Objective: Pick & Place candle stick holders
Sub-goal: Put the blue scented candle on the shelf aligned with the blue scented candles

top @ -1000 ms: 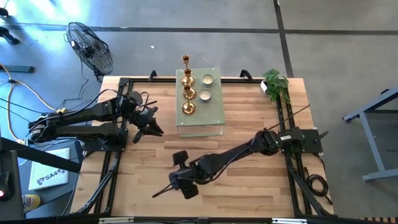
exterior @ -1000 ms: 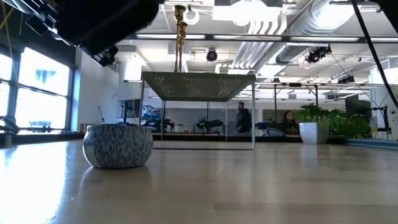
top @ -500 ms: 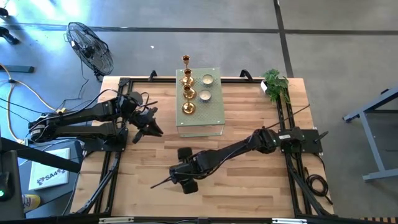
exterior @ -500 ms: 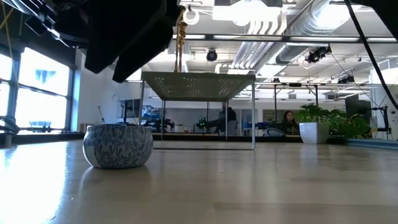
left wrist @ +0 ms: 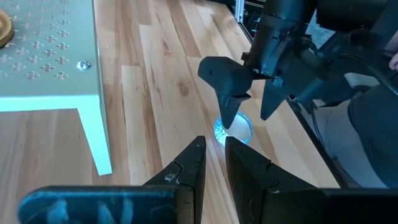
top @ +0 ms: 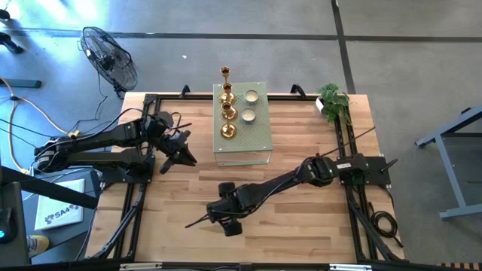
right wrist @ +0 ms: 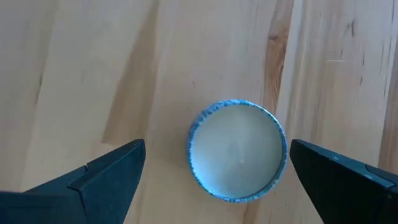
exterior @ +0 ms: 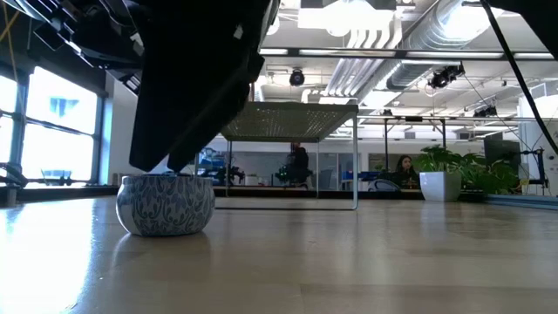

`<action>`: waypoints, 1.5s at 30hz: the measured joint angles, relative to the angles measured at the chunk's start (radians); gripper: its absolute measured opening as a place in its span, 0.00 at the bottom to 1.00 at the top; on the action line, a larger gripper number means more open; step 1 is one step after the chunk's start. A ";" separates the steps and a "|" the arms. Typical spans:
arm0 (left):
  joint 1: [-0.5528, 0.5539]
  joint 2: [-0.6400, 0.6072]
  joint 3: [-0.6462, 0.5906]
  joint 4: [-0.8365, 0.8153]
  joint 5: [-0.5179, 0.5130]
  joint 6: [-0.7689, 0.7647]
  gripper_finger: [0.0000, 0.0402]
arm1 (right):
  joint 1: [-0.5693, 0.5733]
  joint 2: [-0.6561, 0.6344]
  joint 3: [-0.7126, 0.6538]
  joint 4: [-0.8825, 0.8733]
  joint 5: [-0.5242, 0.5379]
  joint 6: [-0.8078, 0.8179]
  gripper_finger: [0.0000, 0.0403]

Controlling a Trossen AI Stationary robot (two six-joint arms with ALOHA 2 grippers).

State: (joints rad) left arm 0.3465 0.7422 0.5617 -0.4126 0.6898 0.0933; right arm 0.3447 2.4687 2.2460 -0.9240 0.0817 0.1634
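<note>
While my right gripper (right wrist: pixel 214 171) hovers, fingers wide, above the blue-patterned candle cup (right wrist: pixel 237 151) on the surface (right wrist: pixel 93 74), I judge it rigid, smooth, best grasped across its rim.

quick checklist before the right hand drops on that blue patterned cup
1. Right hand open wide: ok, one finger shows on each side of the blue patterned cup.
2. Hand over the cup: ok, the wrist view looks straight down into it.
3. Cup upright on the table: ok.
4. Space around the cup: ok, only bare wood near it; the green stand is farther back.
5. Left hand out of the way: ok, parked at the table's left side, fingers nearly shut.
6. Height above the cup: cannot tell exactly.
</note>
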 joint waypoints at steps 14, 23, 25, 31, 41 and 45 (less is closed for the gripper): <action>0.000 0.000 -0.001 -0.010 0.041 -0.005 0.15 | -0.026 0.007 -0.004 0.000 0.006 0.021 0.98; 0.000 0.000 -0.001 -0.009 0.042 -0.016 0.15 | -0.024 0.035 -0.003 0.013 -0.029 0.038 0.98; 0.000 0.000 -0.001 -0.010 0.042 -0.016 0.15 | -0.025 0.044 -0.003 0.017 -0.030 0.039 0.98; 0.000 0.000 -0.001 -0.009 0.042 -0.019 0.15 | -0.033 0.068 -0.003 0.015 -0.036 0.041 0.98; 0.000 0.000 -0.001 -0.010 0.044 -0.018 0.15 | -0.038 0.071 -0.003 0.020 -0.029 0.039 0.77; 0.000 0.000 -0.001 -0.010 0.044 -0.019 0.15 | -0.038 0.071 -0.003 0.020 -0.029 0.039 0.71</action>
State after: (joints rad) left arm 0.3463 0.7419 0.5606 -0.4223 0.7341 0.0744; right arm 0.3069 2.5397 2.2425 -0.9035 0.0525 0.2020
